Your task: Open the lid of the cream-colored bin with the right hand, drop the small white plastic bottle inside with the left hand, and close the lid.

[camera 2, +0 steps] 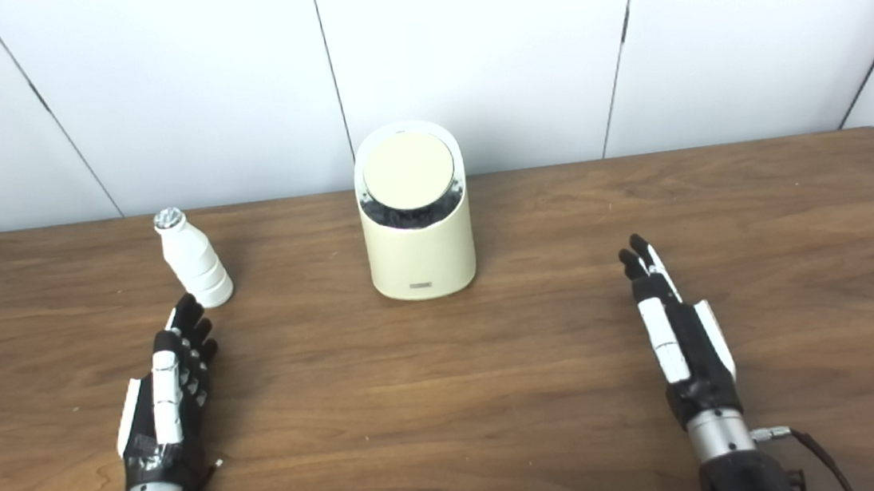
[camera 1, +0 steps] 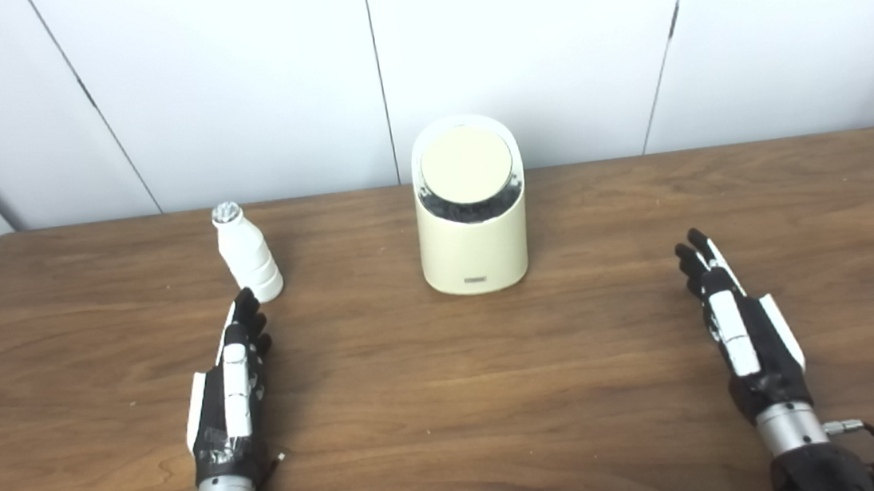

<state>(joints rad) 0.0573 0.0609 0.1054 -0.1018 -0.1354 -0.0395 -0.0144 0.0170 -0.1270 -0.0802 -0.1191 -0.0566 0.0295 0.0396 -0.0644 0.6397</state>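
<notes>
Cream-colored bin (camera 1: 472, 226), smooth and rounded, with round lid (camera 1: 466, 164) shut, stands on the wood-grain table (camera 1: 452, 404); ribbed white plastic bottle (camera 1: 248, 253) stands upright just beyond the left hand (camera 1: 231, 390); right hand (camera 1: 740, 324) well apart; both flat, empty.

On the table (camera 1: 452, 404), the bin (camera 1: 472, 226) stands at centre, toward the far edge. The bottle (camera 1: 247, 252) stands left of it. The left hand (camera 1: 231, 386) lies just near of the bottle; the right hand (camera 1: 737, 325) lies near right, well apart from the bin.

I work at a brown wooden table (camera 1: 452, 404) with a visible grain. Behind its far edge stands a wall of white panels (camera 1: 530, 44), split by thin dark seams.
</notes>
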